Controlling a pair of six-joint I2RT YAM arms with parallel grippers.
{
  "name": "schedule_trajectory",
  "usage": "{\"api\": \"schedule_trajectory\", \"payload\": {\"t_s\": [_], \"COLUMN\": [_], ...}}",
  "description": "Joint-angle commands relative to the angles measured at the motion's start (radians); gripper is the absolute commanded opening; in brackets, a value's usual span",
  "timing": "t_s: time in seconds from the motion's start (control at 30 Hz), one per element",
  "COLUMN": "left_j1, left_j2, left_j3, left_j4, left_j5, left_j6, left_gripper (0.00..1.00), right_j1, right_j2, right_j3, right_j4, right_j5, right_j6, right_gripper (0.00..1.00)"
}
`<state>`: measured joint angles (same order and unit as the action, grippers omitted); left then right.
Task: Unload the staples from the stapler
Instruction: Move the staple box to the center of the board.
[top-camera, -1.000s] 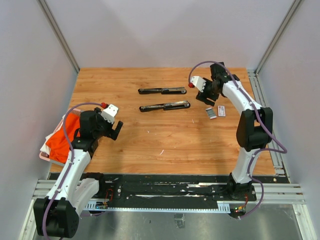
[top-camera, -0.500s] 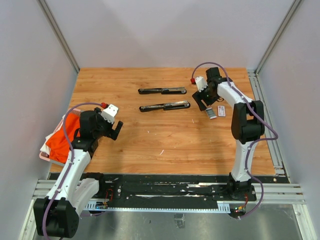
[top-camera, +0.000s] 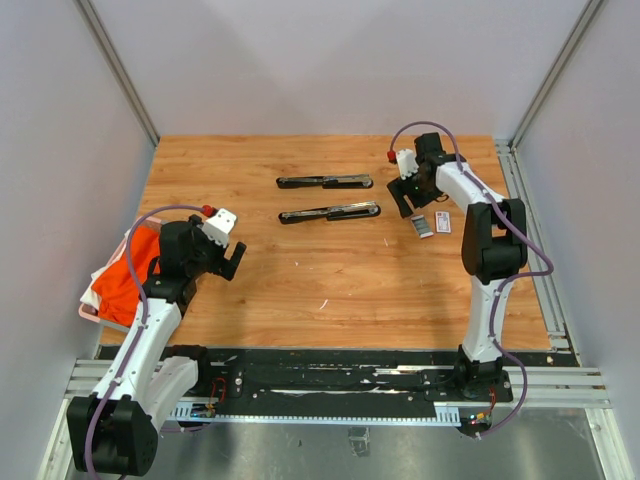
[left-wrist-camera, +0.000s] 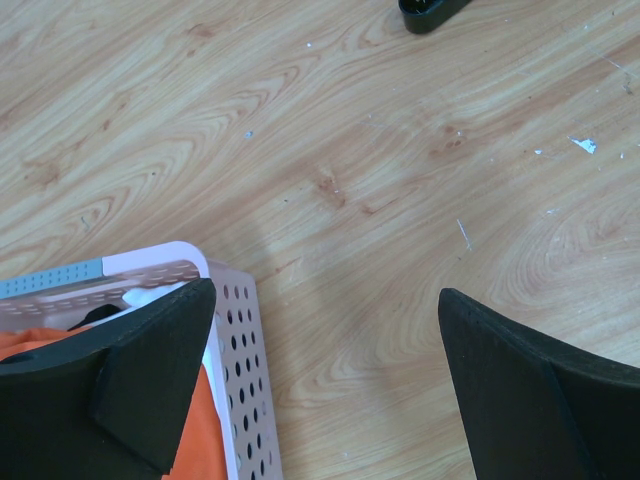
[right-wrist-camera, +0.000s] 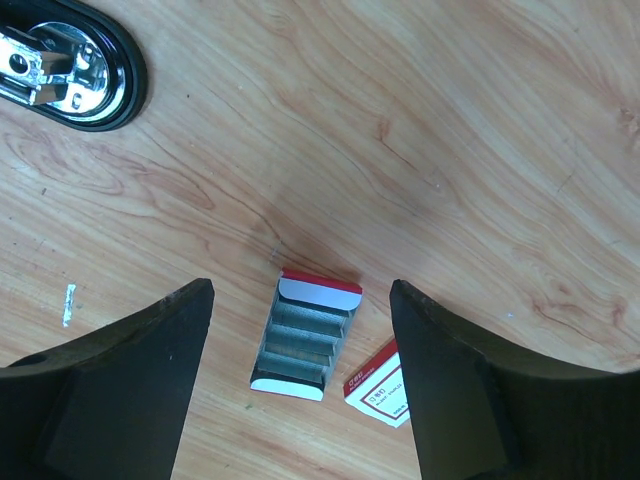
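Plainly, silvery-grey staples (right-wrist-camera: 302, 338) (ribbed strips)

- Staples (right-wrist-camera: 300, 335): silvery-grey strips packed side by side in a small open white-and-red tray (right-wrist-camera: 318, 287), far right.
- Far stapler (top-camera: 325, 182) and near stapler (top-camera: 330, 212): black, opened flat, parallel, far centre.
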<state>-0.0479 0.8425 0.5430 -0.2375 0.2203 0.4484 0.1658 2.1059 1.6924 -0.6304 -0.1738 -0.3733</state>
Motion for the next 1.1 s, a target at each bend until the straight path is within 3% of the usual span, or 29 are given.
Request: {"api": "schedule_trajectory", "payload": {"t_s": [0.0, 0.5, 1.07], "left_j1": [0.006, 0.006, 0.006], "left_j2": [-0.005, -0.009, -0.010], "left_j3": [-0.007, -0.008, -0.008], "left_j4": [0.026, 0.026, 0.024], "left_j5": [0.008, 0.009, 0.014], "left_j6": [0.012, 0.013, 0.012], "left_gripper": [0.98, 0.98, 0.98], "right_j1": [-0.024, -0.061, -0.056], "right_j2": [0.024, 0.058, 0.026], "right_j3": [-0.013, -0.041, -0.094], "right_j4": [0.006, 0.000, -0.037], "right_j5": [0.024, -0.011, -0.024], "right_j6": [0.026, 0.062, 0.041], "right_gripper": [0.74, 0.68, 0.48]}}
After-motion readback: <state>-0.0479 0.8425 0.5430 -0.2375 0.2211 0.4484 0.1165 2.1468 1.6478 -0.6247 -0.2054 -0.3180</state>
